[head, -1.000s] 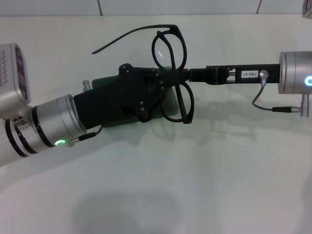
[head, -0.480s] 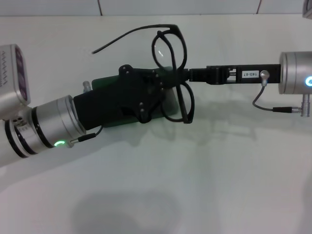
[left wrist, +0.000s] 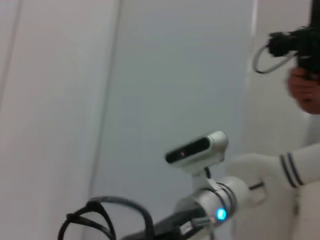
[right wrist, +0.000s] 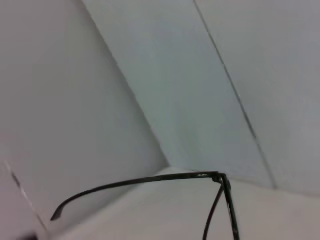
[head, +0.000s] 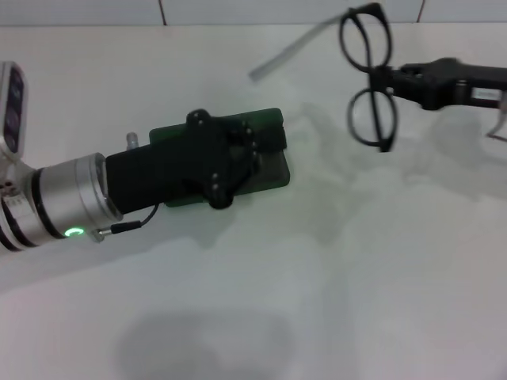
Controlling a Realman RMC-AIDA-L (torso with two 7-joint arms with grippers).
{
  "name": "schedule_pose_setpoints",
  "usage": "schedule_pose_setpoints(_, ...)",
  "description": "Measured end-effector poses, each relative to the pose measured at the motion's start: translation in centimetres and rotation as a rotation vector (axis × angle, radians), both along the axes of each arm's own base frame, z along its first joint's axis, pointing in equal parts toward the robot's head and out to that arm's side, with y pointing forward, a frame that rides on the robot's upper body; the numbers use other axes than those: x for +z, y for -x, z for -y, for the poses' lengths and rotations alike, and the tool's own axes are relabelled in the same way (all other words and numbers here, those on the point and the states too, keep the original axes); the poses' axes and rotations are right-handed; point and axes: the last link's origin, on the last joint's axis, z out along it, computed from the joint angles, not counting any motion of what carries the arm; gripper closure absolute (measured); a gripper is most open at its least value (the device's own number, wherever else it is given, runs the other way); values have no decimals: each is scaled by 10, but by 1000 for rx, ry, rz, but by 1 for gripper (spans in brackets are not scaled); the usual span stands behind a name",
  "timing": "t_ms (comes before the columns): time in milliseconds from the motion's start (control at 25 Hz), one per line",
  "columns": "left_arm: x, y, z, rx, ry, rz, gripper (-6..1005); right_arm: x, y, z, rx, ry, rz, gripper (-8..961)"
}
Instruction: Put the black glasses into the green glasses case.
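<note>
Your right gripper (head: 386, 79) pinches the black glasses (head: 368, 75) at the bridge, at 1 o'clock (lenses stacked 12-to-6, temple toward 9). Left gripper (head: 238, 154) covers the green glasses case (head: 269, 142) at centre; fingers' state unclear. No writing legible.

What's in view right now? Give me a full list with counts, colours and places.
glasses: one, black, held up in the air at the far right, clear of the case, one temple arm sticking out toward the left
case: one, dark green, on the table at centre, mostly covered by the left gripper
table: one, white, under everything
left gripper: one, black, over the case
right gripper: one, black, far right, shut on the bridge of the glasses
</note>
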Motion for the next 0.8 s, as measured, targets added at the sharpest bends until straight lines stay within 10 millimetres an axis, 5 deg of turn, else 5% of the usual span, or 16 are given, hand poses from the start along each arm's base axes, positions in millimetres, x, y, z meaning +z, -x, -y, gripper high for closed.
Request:
schedule_pose_setpoints(240,0,-3,4,-62,107,-43,956,17,-13,0,248,-138,217,873)
schedule_pose_setpoints(520,-7,-5,6,-65,164,-79,954,-3,24,-7,572,-135,513,872)
schedule_pose_setpoints(800,-13,-2,6,-40,177,-99,951,-19,56,-7,738,-136,552,871)
